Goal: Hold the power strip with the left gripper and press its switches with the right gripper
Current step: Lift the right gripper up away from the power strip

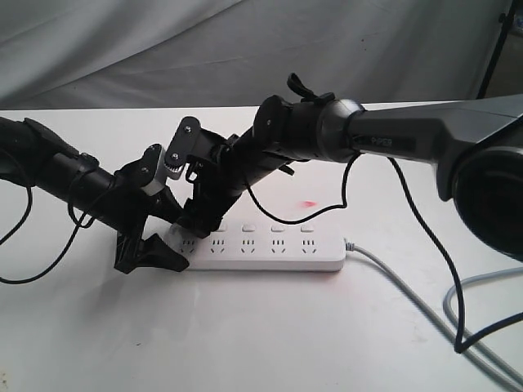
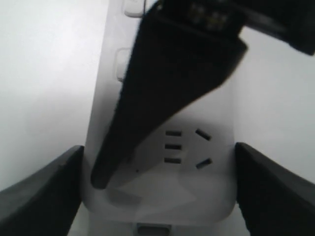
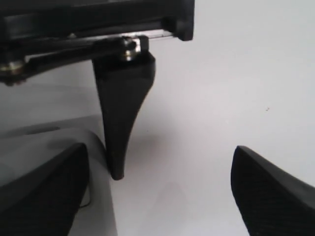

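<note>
Pinching the left end of the power strip (image 1: 278,255) across its width with the left gripper (image 2: 158,147), pads seemingly against 2 long edges, bar flat on the table (image 1: 245,343) and running rightward. Just right of that hold, right gripper (image 3: 160,150) spread wide, 1 finger slanting down over the 1st of 5 switches (image 1: 278,229), the other above bare table. Could glance off the button from that slant, bump the crowding left finger, or skid the bar toward its grey cable (image 1: 392,275) on any slip of the edge hold.
</note>
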Action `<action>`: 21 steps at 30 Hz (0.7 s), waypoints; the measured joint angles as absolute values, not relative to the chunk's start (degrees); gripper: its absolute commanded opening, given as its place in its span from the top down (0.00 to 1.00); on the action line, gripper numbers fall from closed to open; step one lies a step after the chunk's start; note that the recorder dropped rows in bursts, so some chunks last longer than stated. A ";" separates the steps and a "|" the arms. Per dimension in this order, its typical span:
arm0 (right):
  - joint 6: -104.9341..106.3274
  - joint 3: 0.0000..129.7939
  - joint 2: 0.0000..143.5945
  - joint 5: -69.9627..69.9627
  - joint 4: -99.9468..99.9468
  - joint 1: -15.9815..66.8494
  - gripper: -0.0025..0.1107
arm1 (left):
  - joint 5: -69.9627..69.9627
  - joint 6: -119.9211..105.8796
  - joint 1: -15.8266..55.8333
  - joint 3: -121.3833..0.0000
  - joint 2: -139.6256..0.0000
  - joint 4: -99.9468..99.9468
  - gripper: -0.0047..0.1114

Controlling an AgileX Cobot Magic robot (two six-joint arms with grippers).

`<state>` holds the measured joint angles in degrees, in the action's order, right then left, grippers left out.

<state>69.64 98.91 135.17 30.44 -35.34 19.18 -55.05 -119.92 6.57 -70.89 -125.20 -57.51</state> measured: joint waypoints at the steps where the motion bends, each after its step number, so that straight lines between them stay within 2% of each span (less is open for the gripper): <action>1: 69.64 98.91 135.24 30.71 -35.83 19.07 0.33 | -55.05 -119.92 6.57 -70.89 -125.20 -57.51 0.62; 12: 74.24 97.93 132.33 32.82 -38.09 17.43 0.33 | -55.05 -119.92 6.57 -70.89 -125.20 -57.51 0.62; 21: 80.18 97.64 128.59 40.70 -47.47 12.17 0.33 | -55.05 -119.92 6.57 -70.89 -125.20 -57.51 0.62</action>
<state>80.18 97.64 128.59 40.70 -47.47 12.17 -55.05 -119.92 6.57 -70.89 -125.20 -57.51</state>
